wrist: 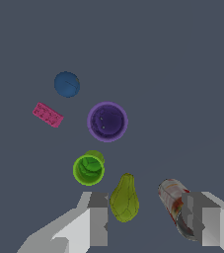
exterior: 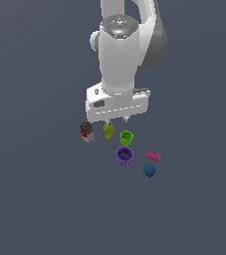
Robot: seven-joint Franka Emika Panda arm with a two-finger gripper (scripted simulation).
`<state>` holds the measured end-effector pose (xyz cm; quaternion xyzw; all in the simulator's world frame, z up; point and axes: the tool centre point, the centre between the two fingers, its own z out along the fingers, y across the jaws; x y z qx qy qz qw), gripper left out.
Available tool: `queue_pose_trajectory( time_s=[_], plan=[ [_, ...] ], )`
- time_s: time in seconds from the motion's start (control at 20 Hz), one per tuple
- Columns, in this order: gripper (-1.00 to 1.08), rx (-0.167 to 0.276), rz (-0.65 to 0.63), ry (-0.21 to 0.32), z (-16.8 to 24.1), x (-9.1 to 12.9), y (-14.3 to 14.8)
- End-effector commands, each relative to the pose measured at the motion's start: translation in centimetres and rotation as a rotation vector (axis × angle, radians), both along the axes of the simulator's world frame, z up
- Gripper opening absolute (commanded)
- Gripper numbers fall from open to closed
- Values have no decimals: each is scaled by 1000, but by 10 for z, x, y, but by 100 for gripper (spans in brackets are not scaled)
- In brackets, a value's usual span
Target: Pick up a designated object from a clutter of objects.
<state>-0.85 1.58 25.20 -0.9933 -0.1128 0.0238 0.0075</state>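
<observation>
The arm hangs over a plain grey worktop [exterior: 35, 199] with its jaws [exterior: 116, 120] spread wide and grasping nothing, held above the far side of a small scatter of 6 things. In the exterior view the purple cup [exterior: 125, 156] stands upright and open-mouthed near the middle of the group, on the near side of the jaws and clear of both fingers. Just beyond it, a little further from the camera, stands the smaller green cup [exterior: 126, 138], also upright and apart from the purple one. To the exterior view's left of the green cup sits a yellow-green pear [exterior: 109, 131], and further left a red-and-white can [exterior: 86, 132] with a dark lid. To the exterior view's right of the purple cup lies a pink brick [exterior: 153, 156], with a blue ball [exterior: 149, 171] just nearer than it. In the wrist view the 2 fingers [wrist: 97, 222] frame the pear [wrist: 125, 198] between them, one finger overlapping the can [wrist: 175, 200], while the purple cup [wrist: 107, 121] lies well beyond the fingertips, past the green cup [wrist: 89, 169], with the brick [wrist: 48, 114] and ball [wrist: 66, 84] off to one side.
</observation>
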Motion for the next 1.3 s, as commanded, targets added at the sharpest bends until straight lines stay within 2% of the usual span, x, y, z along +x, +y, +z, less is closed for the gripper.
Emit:
queue_pose_trajectory(
  time_s=[0.0, 0.75, 1.25],
  plan=[
    [28, -2, 74, -4, -15, 3, 5],
    [28, 0, 559, -33, -112, 12, 40],
    [28, 9, 747, -46, -147, 9, 57]
  ],
)
